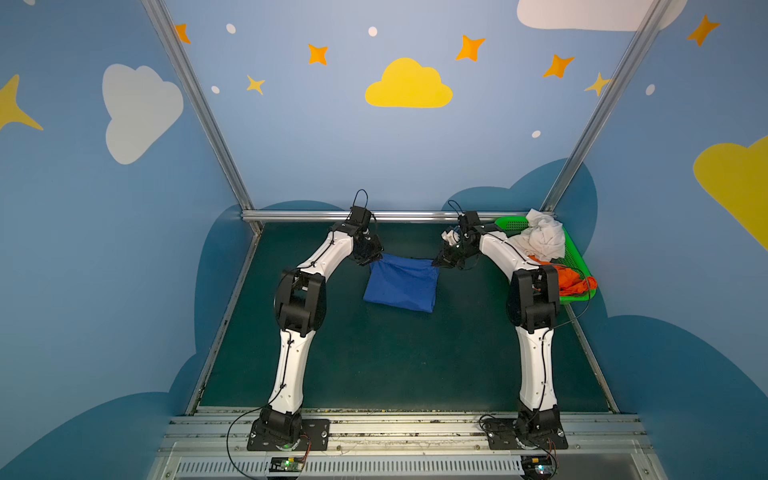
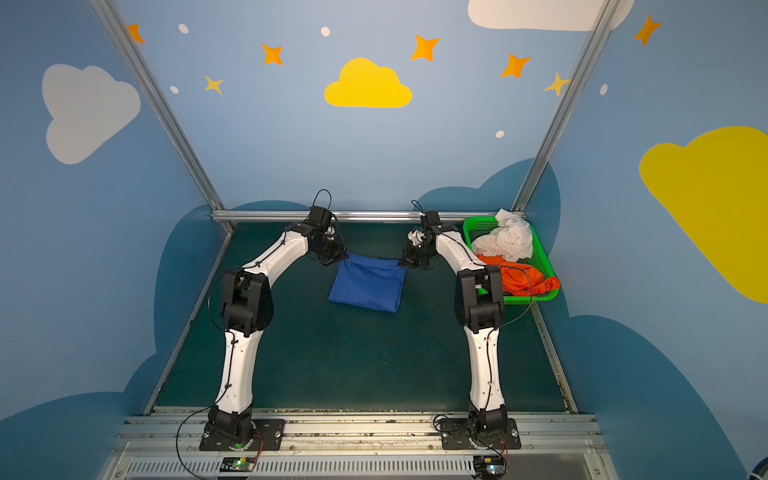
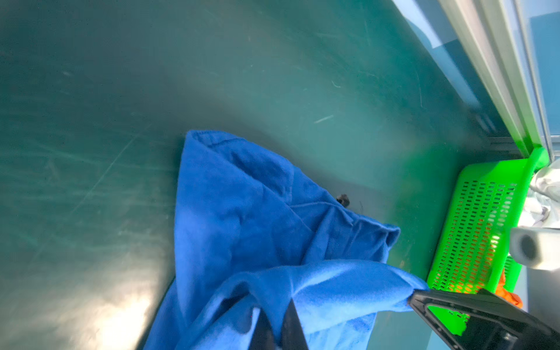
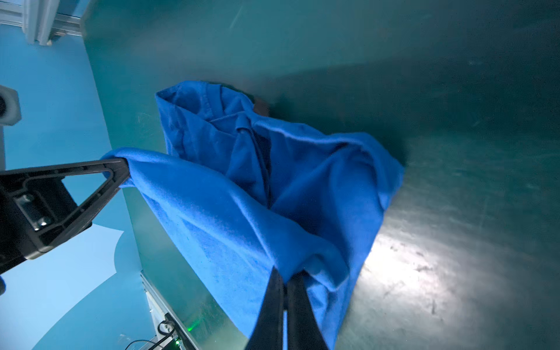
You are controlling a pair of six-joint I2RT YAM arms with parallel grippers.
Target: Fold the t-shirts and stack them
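Left gripper (image 1: 371, 261) and right gripper (image 1: 436, 264) are clenching corners of the blue t-shirt (image 1: 401, 286), stretching the edge between them taut, likely for folding

A royal-blue t-shirt (image 3: 242, 218) is seen rumpled on the dark green desk (image 3: 91, 121), with 1 edge raised off it. That edge is pinched between the 2 black fingers (image 3: 292, 324) of the left hand (image 3: 276, 312), and its far corner is gripped by the right hand (image 3: 419, 300). Beyond, a green mesh basket (image 3: 472, 218) is set near the aluminium rail (image 3: 497, 75). Orange cloth (image 3: 510, 295) is shown at its mesh and white cloth (image 3: 545, 188) above it. A small dark object (image 3: 343, 200), possibly a tag, is glimpsed behind the shirt.
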